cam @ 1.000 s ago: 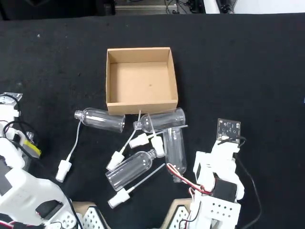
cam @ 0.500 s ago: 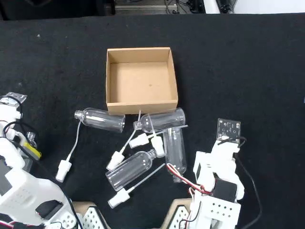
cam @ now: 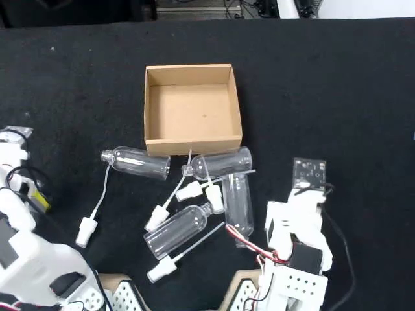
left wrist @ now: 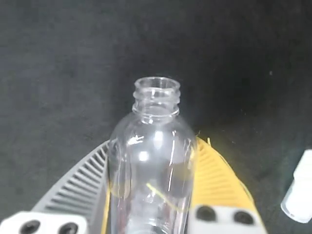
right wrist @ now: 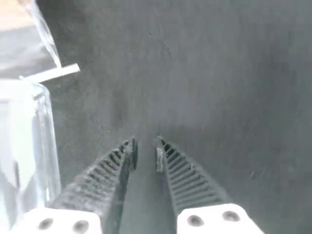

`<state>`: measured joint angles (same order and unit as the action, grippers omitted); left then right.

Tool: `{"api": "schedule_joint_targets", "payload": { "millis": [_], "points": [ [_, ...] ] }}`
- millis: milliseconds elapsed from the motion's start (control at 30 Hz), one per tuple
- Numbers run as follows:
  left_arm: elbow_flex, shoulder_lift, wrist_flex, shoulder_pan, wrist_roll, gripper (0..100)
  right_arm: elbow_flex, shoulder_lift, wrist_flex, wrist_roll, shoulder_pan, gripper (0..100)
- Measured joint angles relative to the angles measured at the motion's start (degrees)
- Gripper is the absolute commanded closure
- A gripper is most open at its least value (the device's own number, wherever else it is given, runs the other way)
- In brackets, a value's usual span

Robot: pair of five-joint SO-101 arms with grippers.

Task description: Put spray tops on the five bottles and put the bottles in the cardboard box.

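My left gripper (left wrist: 151, 163) is shut on a clear open-necked bottle (left wrist: 151, 161), held between its grey and yellow fingers at the table's left edge. The left arm (cam: 23, 220) stands at the lower left in the high view. Three bottles (cam: 136, 162), (cam: 220, 162), (cam: 237, 202) and one more (cam: 178, 230) lie below the cardboard box (cam: 192, 139), which holds nothing. Loose white spray tops (cam: 86, 230), (cam: 155, 217), (cam: 162, 269) lie among them. My right gripper (right wrist: 145, 151) hangs shut and holds nothing, just right of a lying bottle (right wrist: 24, 146).
The right arm (cam: 295, 227) stands at the lower right, close to the nearest lying bottle. A white spray top (left wrist: 300, 195) lies near the left gripper. Black cloth covers the table; open room lies right of and beyond the box.
The right arm has edged slightly toward the far side. The left arm shifted a little and its gripper closed on the bottle. Bottles and tops on the table stayed put.
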<state>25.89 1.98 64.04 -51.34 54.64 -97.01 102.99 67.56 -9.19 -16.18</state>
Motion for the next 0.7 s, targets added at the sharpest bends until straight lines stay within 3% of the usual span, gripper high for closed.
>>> {"api": "schedule_joint_targets", "payload": {
  "millis": [200,433,567,700],
  "points": [
    [0.1,-15.3,3.0,-0.1,-10.9,97,0.2,0.0,-4.7,-17.5,0.1,94.5],
    [12.0,-35.5,-11.5,1.1,-33.8,97,7.0,0.0,-4.6,-19.3,1.1,94.5],
    [25.7,-47.1,-19.7,4.6,-40.4,97,13.6,0.0,-0.4,-19.6,4.5,94.5],
    [31.4,-57.3,-21.5,7.8,-47.1,97,20.7,0.0,4.9,-19.7,9.8,94.5]
  ]
}}
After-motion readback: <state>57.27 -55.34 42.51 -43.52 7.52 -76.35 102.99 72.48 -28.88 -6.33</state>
